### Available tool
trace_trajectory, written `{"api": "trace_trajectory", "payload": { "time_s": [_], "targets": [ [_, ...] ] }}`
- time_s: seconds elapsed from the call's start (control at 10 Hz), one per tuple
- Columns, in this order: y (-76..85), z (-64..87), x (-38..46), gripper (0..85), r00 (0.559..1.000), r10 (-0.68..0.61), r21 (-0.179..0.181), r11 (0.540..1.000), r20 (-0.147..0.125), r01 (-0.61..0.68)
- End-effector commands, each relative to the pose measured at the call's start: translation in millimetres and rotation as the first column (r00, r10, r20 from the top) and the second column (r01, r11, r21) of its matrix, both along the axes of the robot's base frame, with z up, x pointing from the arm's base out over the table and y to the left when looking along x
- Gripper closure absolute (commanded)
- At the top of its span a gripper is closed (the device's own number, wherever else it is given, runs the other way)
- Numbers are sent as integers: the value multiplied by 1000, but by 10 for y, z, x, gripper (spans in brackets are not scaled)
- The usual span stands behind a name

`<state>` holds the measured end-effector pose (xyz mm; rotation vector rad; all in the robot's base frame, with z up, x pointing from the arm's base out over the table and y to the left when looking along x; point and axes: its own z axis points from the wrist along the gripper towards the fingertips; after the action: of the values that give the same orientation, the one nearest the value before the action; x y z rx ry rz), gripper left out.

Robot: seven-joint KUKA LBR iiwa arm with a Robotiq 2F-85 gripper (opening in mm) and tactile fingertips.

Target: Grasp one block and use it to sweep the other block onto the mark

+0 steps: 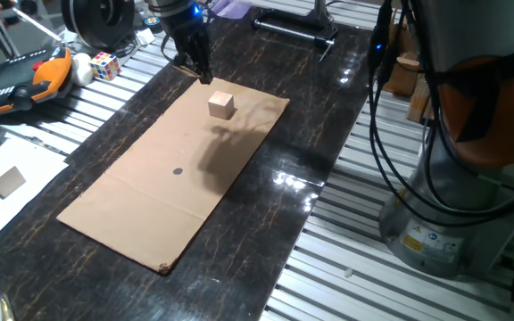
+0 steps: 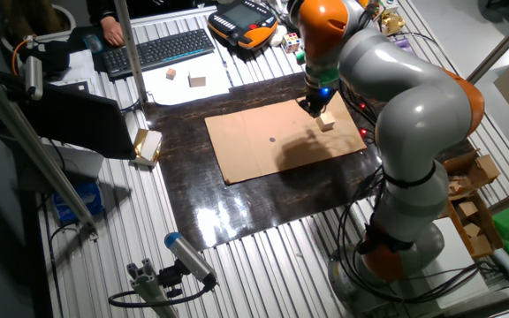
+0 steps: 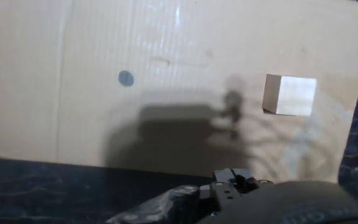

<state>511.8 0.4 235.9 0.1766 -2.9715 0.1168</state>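
The small light-tan wooden cube (image 1: 221, 104) sits on the brown cardboard sheet (image 1: 150, 209) near its far end. It also shows in the other fixed view (image 2: 326, 122) and in the hand view (image 3: 289, 94). The dark round mark (image 1: 178, 171) lies near the sheet's middle, apart from the cube, and shows as well in the other views (image 2: 272, 139) (image 3: 125, 78). My gripper (image 1: 205, 75) hangs at the sheet's far edge, just behind and left of the cube, not touching it (image 2: 313, 108). Its fingers look close together. I cannot tell whether they hold anything.
A multicoloured puzzle cube (image 1: 105, 64) and an orange teach pendant (image 1: 16, 85) lie at the far left. A wooden block (image 1: 7, 181) rests on white paper. The robot base (image 1: 453, 205) and cables stand at the right. A keyboard (image 2: 157, 51) lies at the left edge.
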Motion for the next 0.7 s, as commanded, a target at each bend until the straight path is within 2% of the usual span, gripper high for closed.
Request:
{"api": "trace_trajectory", "payload": {
  "time_s": [0.0,0.1,0.2,0.3,0.4,0.5,0.6],
  "targets": [
    [-2,3,0,843,999,-33,85,996,-15,34],
    [-2,3,0,843,1000,-7,55,998,-9,8],
    [-2,3,0,843,1000,-3,42,999,-21,4],
    [-6,-3,5,747,999,2,6,1000,-34,-2],
    [-50,-54,36,573,999,5,-1,1000,-33,-5],
    [-111,-138,85,470,1000,-2,11,1000,-14,2],
    [-178,-238,127,403,1000,0,7,1000,11,0]
  ]
}}
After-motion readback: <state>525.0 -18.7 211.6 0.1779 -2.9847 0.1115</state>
